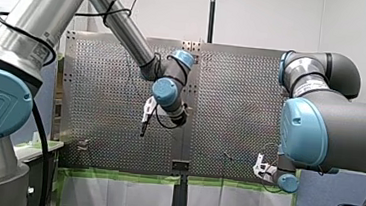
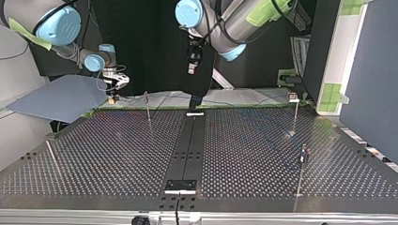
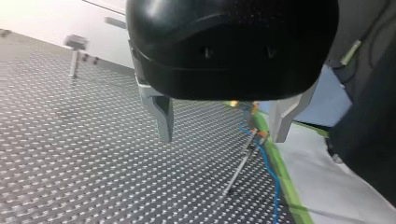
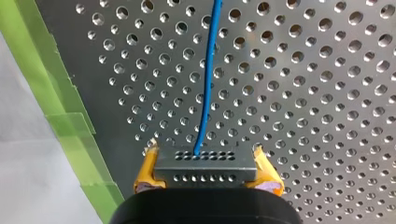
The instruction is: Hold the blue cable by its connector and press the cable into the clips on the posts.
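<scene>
Front view: left hand (image 1: 145, 122) hovers over the mid-table (image 1: 231, 97); right hand (image 1: 261, 168) sits low at its edge.
Top view: posts (image 2: 294, 115) stand well apart.
Left wrist view: left hand's fingers are apart and empty. The cable (image 3: 268, 163) runs beside a post (image 3: 239, 168).
Right wrist view alone shows the right hand clamped on the connector (image 4: 205, 169).
Step, as judged: connector held, pressing not begun. Next, bring the cable onto a post.

the front view is taken from behind the arms, between their shoulders, so that the perforated table (image 1: 113, 77) is seen from afar, between them. the top view is taken from across the table, from above, facing the arms. the left wrist view is taken along the left gripper (image 3: 223, 137), low over the table. the right wrist view is taken along the right gripper (image 4: 204, 156), very near the connector (image 4: 205, 170). the table is shared by all views, the blue cable (image 4: 208, 70) by both wrist views.
</scene>
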